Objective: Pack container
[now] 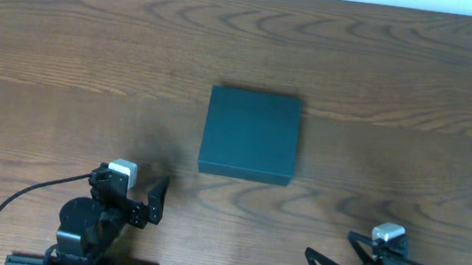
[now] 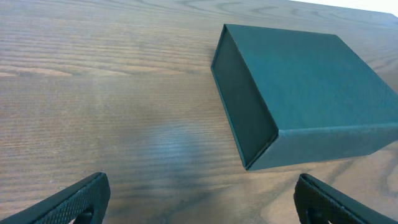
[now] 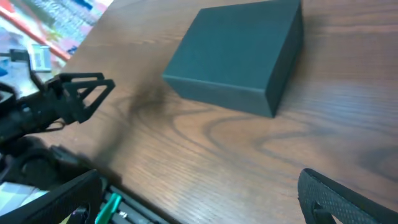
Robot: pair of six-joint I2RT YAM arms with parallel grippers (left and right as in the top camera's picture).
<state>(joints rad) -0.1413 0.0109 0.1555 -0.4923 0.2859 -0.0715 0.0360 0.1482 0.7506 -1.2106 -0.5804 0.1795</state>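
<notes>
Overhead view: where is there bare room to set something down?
Bare wood lies left, right and beyond the dark teal rectangular cardboard box on the wooden table. Only the near edge is crowded, by the open left gripper and right gripper.
</notes>
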